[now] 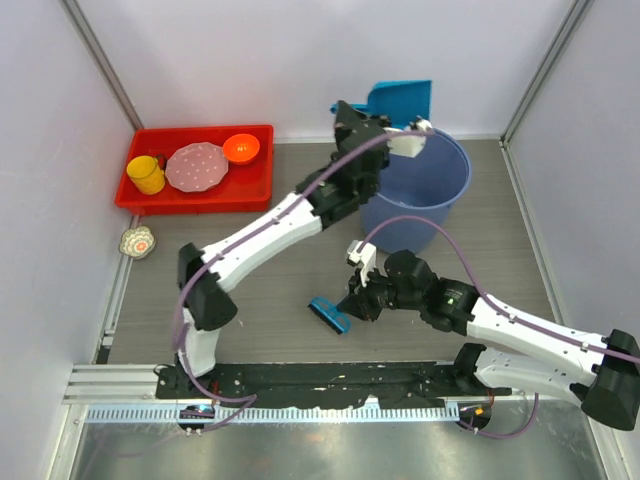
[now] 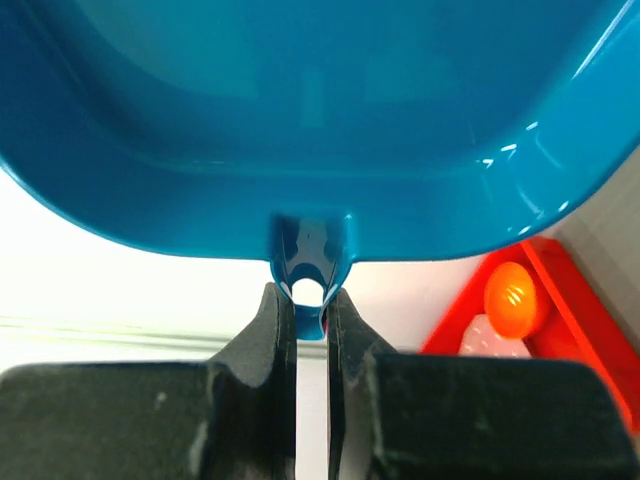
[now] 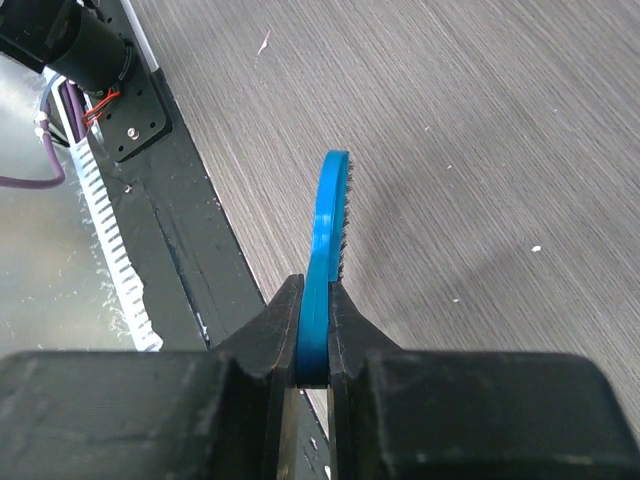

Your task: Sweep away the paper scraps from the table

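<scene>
My left gripper (image 1: 372,118) is shut on the handle of the blue dustpan (image 1: 400,100) and holds it raised at the back, beside the rim of the blue bucket (image 1: 420,185). In the left wrist view the dustpan (image 2: 320,120) fills the top and its handle sits between my fingers (image 2: 285,320). My right gripper (image 1: 352,303) is shut on the blue hand brush (image 1: 328,314) just above the table (image 1: 270,290) near the front rail. In the right wrist view the brush (image 3: 325,240) stands edge-on between the jaws. A few small paper scraps show on the table.
A red tray (image 1: 195,195) at the back left holds a yellow cup (image 1: 146,175), a pink plate (image 1: 196,166) and an orange bowl (image 1: 241,148). A small patterned dish (image 1: 138,242) lies at the left edge. A metal rail (image 1: 280,410) runs along the front.
</scene>
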You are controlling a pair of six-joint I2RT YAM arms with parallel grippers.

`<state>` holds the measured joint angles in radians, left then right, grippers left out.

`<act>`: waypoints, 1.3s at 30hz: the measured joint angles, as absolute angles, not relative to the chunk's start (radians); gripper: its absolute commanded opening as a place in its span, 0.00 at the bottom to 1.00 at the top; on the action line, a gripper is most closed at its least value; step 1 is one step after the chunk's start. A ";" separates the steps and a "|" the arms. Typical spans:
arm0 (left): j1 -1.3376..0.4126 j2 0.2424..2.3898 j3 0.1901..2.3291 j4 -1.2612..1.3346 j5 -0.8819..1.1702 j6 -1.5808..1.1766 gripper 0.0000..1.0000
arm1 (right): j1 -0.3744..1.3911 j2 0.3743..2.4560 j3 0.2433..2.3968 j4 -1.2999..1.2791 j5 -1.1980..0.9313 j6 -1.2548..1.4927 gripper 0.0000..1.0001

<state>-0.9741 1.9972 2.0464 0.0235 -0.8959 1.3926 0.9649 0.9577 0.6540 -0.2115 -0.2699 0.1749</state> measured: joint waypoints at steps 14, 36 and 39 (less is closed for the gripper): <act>-0.540 1.522 1.716 -0.897 -0.426 0.520 0.00 | 0.965 0.978 0.678 -0.230 -0.234 0.168 0.01; -0.459 1.915 1.258 -1.038 0.027 0.381 0.27 | 0.965 0.958 0.759 -0.358 -0.059 0.113 0.01; -0.459 1.916 1.279 -1.030 0.028 0.376 0.45 | 0.965 0.949 0.759 -0.365 -0.047 0.110 0.01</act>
<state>-0.4595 1.9163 1.2789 -1.0298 0.0280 0.3759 0.9649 0.9493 0.7593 -0.3653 -0.0471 0.1101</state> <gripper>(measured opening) 0.322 0.155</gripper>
